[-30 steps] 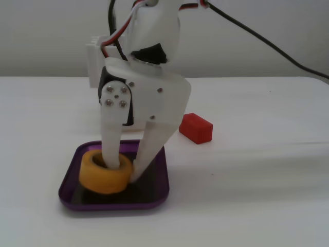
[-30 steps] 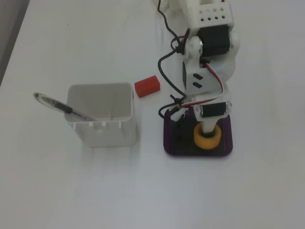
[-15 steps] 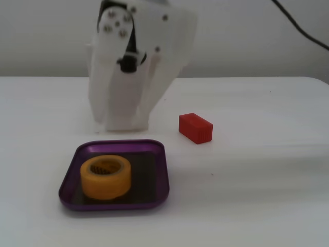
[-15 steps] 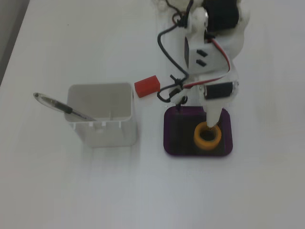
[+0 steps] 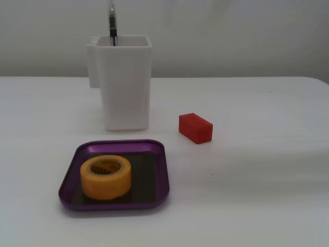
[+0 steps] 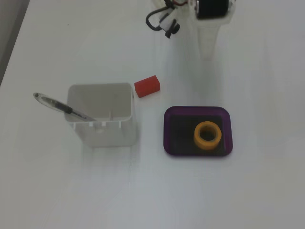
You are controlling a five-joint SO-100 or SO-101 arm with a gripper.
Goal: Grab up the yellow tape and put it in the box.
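The yellow tape (image 5: 105, 176) lies flat inside the box (image 5: 159, 175), a shallow purple tray, on the left part of its dark bottom. In the other fixed view the tape (image 6: 208, 135) sits right of the middle of the box (image 6: 171, 131). My gripper (image 6: 208, 53) shows only in that view, at the top edge, as a white tapered shape pointing down at the table. It is well away from the box and holds nothing. It blends with the white table, so I cannot tell how its jaws stand.
A tall white container (image 5: 125, 82) with a pen (image 6: 62, 107) in it stands behind the box. A small red block (image 5: 195, 127) lies on the white table beside it. Black cables (image 6: 159, 20) hang near the gripper.
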